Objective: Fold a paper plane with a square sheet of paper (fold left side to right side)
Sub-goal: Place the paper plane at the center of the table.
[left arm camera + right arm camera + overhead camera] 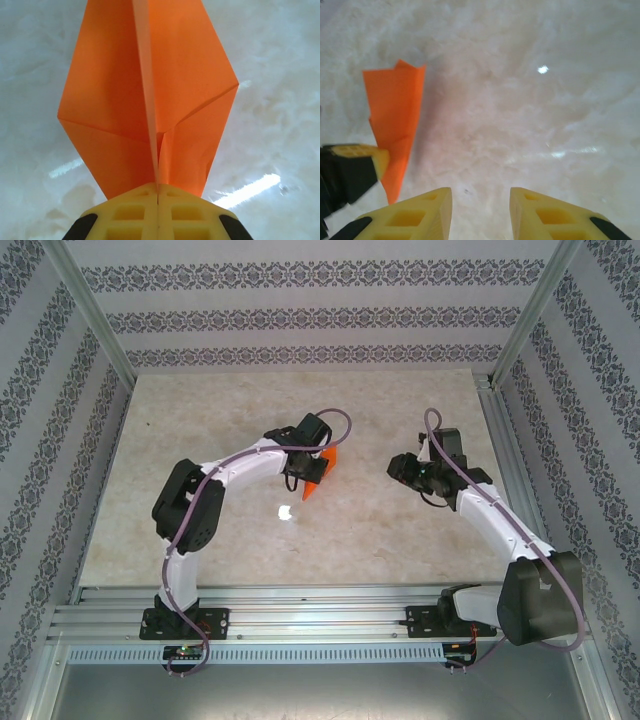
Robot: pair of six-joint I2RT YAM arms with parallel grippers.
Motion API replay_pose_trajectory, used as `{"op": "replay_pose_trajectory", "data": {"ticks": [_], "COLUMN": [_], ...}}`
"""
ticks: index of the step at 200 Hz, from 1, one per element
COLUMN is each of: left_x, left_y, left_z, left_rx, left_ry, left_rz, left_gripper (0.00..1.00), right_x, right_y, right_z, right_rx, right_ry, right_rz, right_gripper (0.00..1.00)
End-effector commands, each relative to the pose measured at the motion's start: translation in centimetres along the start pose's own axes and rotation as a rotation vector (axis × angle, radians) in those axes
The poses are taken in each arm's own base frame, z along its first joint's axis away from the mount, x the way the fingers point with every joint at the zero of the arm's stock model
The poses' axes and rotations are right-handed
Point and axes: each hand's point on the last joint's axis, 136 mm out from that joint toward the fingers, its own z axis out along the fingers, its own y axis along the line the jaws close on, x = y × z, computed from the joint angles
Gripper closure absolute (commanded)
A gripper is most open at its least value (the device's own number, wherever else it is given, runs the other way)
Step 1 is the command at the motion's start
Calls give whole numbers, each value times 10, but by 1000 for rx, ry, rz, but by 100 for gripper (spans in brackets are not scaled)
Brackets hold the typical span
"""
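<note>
The plane (190,75) is clamped at its crease by the left jaws; the right jaws stand part-open, empty. Folding is judged complete; set-down on the tabletop (200,530) is required.

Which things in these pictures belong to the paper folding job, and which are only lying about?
Job: orange paper plane, pinched in the shut left gripper; right gripper, open and empty.
Lying about: small white shiny spot on the table; patterned walls.

A laboratory-style robot test cell was indicated: a marble-patterned tabletop (400,540) was enclosed by wallpapered panels (300,315) and aluminium frame posts (90,310), with slotted rails (320,615) in front.
</note>
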Motion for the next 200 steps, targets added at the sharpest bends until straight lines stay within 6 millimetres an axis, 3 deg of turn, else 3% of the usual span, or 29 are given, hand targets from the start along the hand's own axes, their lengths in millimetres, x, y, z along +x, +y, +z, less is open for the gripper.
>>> {"op": "replay_pose_trajectory", "data": {"ticks": [1, 44, 66, 110, 144, 167, 200], "left_x": [15, 21, 21, 25, 39, 47, 43], "left_y": [4, 0, -1, -1, -4, -6, -6], "left_z": [19, 30, 31, 41, 54, 60, 59], "left_rx": [-17, -1, 1, -68, -86, -63, -61], "left_ry": [85, 109, 108, 129, 169, 187, 179], "left_rz": [-7, -11, -9, 38, 50, 41, 36], "left_gripper": [96, 73, 69, 83, 94, 96, 100], "right_x": [13, 20, 21, 22, 24, 25, 24], "right_y": [-21, -28, -28, -28, -28, -28, -27], "right_z": [0, 7, 9, 11, 14, 16, 16], "right_rx": [67, 76, 72, 67, 56, 51, 44], "right_ry": [26, 50, 52, 55, 62, 65, 66], "right_rz": [-8, 9, 13, 17, 24, 28, 32], "right_gripper": [64, 64, 64, 64, 64, 64, 65]}}
